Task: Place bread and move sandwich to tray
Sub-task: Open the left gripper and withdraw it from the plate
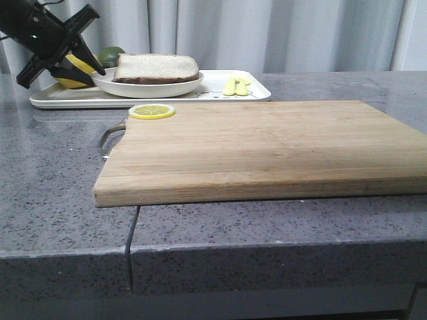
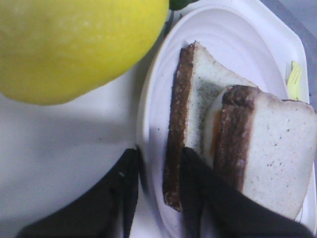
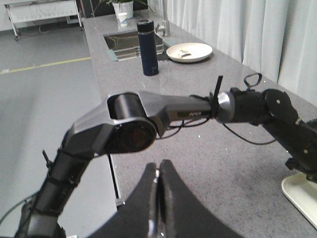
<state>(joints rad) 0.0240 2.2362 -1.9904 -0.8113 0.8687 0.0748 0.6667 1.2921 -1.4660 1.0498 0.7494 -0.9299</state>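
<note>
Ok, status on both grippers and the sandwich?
Left gripper astride the dish rim. Right gripper shut, empty. Sandwich in dish, on tray. Lemon close beside.

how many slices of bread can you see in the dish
2. A thinner slice stands by the left tool, whose fingers straddle the round white dish rim. A thick slice lies on top, egg between. More may be hidden.

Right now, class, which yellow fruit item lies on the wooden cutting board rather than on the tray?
The flat lemon slice, at the cutting board's far left corner. The whole lemon sits on the white tray by the left hand.
</note>
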